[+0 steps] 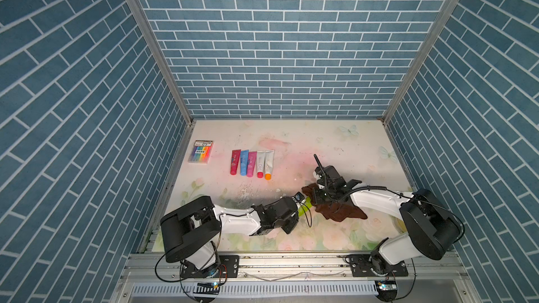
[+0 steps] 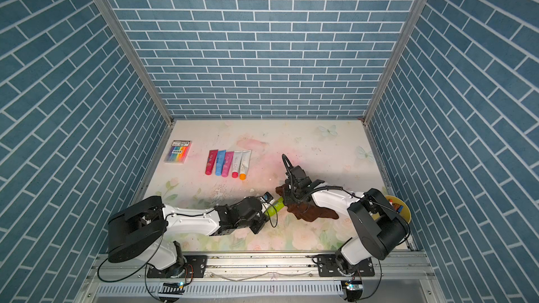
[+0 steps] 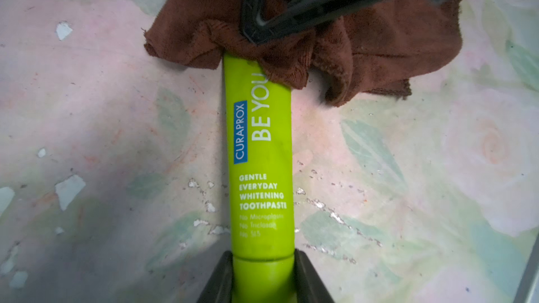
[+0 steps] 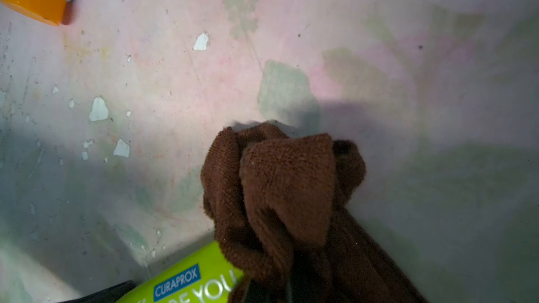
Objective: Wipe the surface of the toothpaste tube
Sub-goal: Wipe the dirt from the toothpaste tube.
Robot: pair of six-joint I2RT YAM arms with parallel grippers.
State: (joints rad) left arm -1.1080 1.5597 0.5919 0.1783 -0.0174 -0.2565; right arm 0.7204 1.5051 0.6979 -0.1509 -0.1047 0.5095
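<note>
Left pincer point(image 3: 262, 279) — floral tabletop point(image 1: 320, 147), brick walls point(image 1: 277, 53)

The tube point(image 3: 259, 155) was lime green with white lettering and a blue label; the cloth point(image 3: 393, 51) brown; the table point(image 1: 320, 147) pale floral pink and green; the walls point(image 1: 277, 53) blue brick.

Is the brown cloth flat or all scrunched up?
Scrunched up: the brown cloth bunches in folds over the green toothpaste tube.

Bright, even overhead light keeps both top views sharp, though the walls point(image 1: 277, 53) bow toward the edges. My left arm point(image 1: 233, 220) drops a soft shadow on the table point(image 1: 320, 147) toward 12 o'clock. My wrist views are dimmer, the cloth point(image 4: 285, 188) slightly blurred.
</note>
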